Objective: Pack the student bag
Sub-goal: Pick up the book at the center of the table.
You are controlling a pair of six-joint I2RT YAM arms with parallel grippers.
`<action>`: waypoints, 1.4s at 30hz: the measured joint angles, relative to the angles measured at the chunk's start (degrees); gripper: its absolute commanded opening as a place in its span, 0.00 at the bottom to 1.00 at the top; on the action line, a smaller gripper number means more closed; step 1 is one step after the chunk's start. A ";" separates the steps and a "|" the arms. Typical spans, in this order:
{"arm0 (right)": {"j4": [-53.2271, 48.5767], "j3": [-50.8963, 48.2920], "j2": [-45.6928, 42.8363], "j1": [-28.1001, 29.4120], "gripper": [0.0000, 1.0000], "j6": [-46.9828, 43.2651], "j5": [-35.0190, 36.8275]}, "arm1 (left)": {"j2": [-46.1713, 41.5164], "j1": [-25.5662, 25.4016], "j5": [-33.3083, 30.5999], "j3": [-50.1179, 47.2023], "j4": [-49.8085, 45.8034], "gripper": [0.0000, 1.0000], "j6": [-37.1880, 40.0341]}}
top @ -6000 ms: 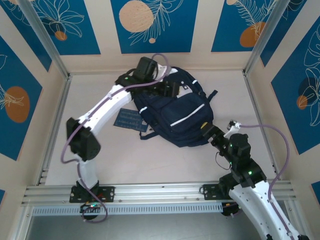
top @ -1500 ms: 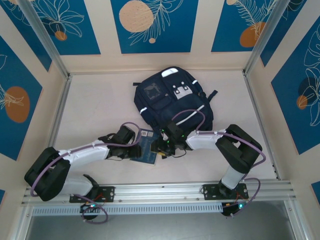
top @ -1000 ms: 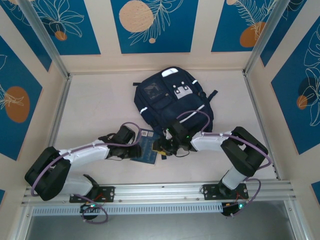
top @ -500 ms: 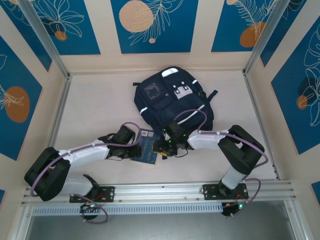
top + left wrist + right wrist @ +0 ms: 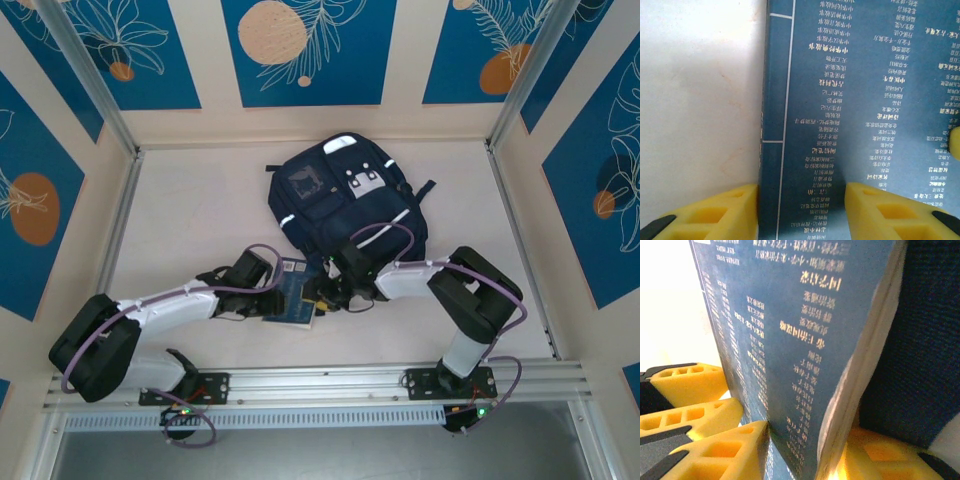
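If judging from the overhead view alone, count the packing as barely begun. Find the student bag [image 5: 345, 205] flat at the far middle of the bench [image 5: 190, 200], pockets up, with no opening on show; impossible to tell whether zipped. Find the one item to go in, a blue book [image 5: 293, 298] with pale print, outside the bag, just beside its near edge, between the two arms. Left to do, by that reckoning: lift the book clear, open the bag, slide the book in, close up. Go to the right wrist camera for the grip itself, too small to read from above: right pincer [image 5: 807, 450] part open around the book, one yellow finger against the cover and the other at the page edge, the book lying about flat with navy fabric close behind. Go to the left wrist camera for the spine side: left pincer [image 5: 801, 207] released, fingers apart, one over bare bench just beside the spine, the other over the cover, nothing clamped between; hard to say whether pressing down or merely bracing. Go overhead for the layout: the whole bag with its grey patch and reflective stripes, and both arms reaching low toward the book from opposite sides.
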 measured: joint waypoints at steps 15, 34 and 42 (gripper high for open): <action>4.96 -2.84 -5.05 -0.33 0.49 5.95 -1.84 | 0.15 -0.24 4.68 -0.52 2.54 0.47 0.00; 1.22 -3.61 -6.88 -0.74 0.35 2.99 -0.92 | -3.69 -0.28 5.25 -0.63 0.76 0.51 0.02; 3.17 -5.44 -5.70 -1.53 0.16 1.99 -1.55 | -12.37 -0.31 4.15 -0.63 -1.33 0.58 -0.66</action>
